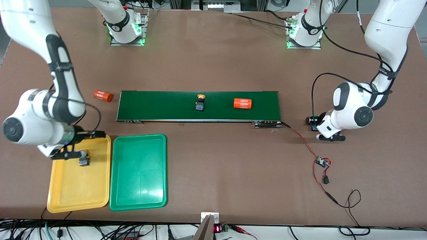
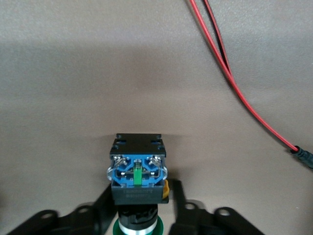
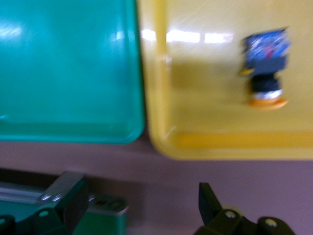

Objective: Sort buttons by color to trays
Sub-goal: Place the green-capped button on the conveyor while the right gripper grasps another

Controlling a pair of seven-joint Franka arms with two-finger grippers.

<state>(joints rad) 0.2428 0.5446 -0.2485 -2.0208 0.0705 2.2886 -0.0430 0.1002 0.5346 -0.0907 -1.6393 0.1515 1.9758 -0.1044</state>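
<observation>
A green-capped button point(image 2: 138, 171) lies on the bare table just off the conveyor's left-arm end, and my left gripper point(image 2: 142, 208) is closing on its black-blue body point(image 1: 313, 122). My right gripper point(image 1: 71, 154) hangs open and holds nothing over the yellow tray point(image 1: 78, 190), at the end of it nearest the conveyor; its fingers point(image 3: 211, 203) stand wide apart. A yellow-capped button point(image 1: 84, 162) lies on its side in that tray point(image 3: 205, 73). Another yellow-capped button point(image 1: 200, 102) lies on the belt. The green tray point(image 1: 138, 173) beside the yellow one holds nothing.
The dark-green conveyor belt point(image 1: 166, 106) crosses the middle of the table. One orange cylinder point(image 1: 242, 103) lies on it, another point(image 1: 103, 96) on the table off its right-arm end. Red wires point(image 2: 230, 73) and a small circuit board point(image 1: 323, 162) lie near the left gripper.
</observation>
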